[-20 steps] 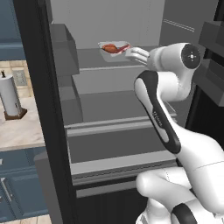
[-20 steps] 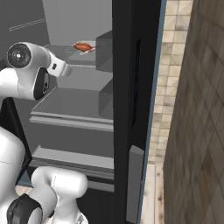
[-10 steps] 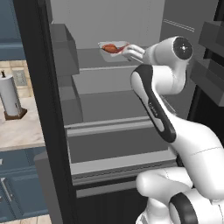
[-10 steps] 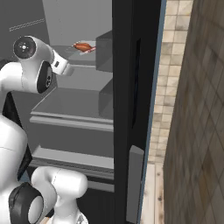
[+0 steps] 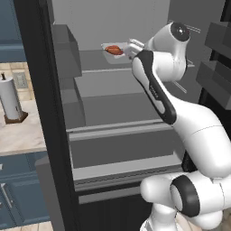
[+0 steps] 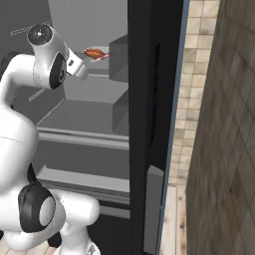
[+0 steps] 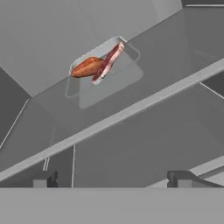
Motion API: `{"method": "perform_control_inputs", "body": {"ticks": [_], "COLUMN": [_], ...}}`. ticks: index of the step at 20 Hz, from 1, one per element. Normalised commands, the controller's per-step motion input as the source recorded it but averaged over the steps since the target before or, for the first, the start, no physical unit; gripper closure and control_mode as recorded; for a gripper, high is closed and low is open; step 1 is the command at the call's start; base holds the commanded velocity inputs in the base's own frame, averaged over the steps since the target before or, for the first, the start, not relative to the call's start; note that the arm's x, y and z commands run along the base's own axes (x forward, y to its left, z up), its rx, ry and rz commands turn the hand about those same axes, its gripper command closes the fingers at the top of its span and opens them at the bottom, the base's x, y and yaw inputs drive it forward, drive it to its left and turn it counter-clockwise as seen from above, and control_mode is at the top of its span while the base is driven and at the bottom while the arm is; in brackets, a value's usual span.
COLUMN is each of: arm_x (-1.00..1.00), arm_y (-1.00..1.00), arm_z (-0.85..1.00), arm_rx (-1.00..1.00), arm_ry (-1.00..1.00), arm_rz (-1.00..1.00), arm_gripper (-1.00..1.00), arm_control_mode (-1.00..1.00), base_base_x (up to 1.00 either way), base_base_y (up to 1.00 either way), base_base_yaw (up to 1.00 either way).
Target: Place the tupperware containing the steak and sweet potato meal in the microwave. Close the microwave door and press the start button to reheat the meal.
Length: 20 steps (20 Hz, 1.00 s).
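One tupperware (image 7: 103,70) sits on an upper grey shelf (image 7: 144,87) inside the open fridge (image 5: 113,135), toward the back, holding the sweet potato (image 7: 87,67) and the steak (image 7: 108,62) side by side and touching. Short of the tray, the claw (image 7: 112,178) hangs with its tips wide apart, gripping nothing. Off to the left a paper towel roll (image 5: 11,99) stands on the tabletop (image 5: 22,133).

— How was the light?
— Even and soft, flat rendered grey inside the fridge (image 5: 113,103); faint shadows under its shelves.
— Any blur or glare?
— Slight softness; no glare.
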Motion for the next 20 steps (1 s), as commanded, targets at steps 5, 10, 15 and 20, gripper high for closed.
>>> {"method": "perform_control_inputs", "body": {"ticks": [5, 10, 15, 20], "arm_x": [0.38, 0.44, 0.44, 0.42], "arm_y": [0.00, 0.00, 0.00, 0.00], "arm_z": [0.00, 0.00, 0.00, 0.00], "arm_rx": [0.03, 0.01, 0.00, 0.00], "arm_ry": [0.06, 0.08, 0.07, 0.03], "arm_rz": [0.00, 0.00, 0.00, 0.00], "arm_gripper": [-1.00, -1.00, -1.00, -1.00], "arm_control_mode": [-1.00, -1.00, -1.00, -1.00], "base_base_x": [0.00, 0.00, 0.00, 0.00], "base_base_y": [0.00, 0.00, 0.00, 0.00], "base_base_yaw": [0.00, 0.00, 0.00, 0.00]}}
